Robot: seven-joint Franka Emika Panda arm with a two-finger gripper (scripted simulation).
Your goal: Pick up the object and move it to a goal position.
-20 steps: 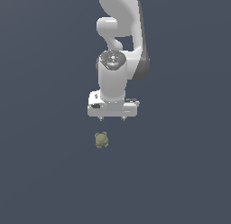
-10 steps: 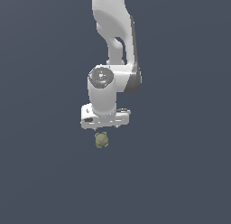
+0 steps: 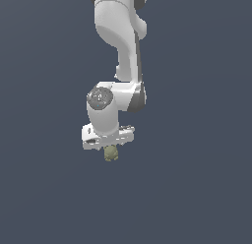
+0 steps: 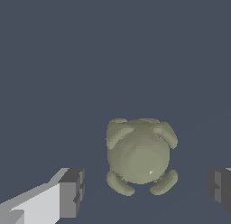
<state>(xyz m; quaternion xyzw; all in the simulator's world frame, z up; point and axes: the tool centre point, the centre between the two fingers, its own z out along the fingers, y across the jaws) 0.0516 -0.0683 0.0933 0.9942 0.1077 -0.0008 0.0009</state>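
Directly below the jaws [image 4: 144,187], spread wide and holding nothing, the object [image 4: 140,155] sits centred between both fingers [image 4: 72,193].

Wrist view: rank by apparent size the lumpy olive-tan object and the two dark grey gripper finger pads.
1. The lumpy olive-tan object, largest.
2. The dark grey finger pad with the white finger behind it.
3. The other dark grey pad, cut off by the frame edge, so ranks 2 and 3 are unsure.

No text, label, brand, number or sign can be read in either view
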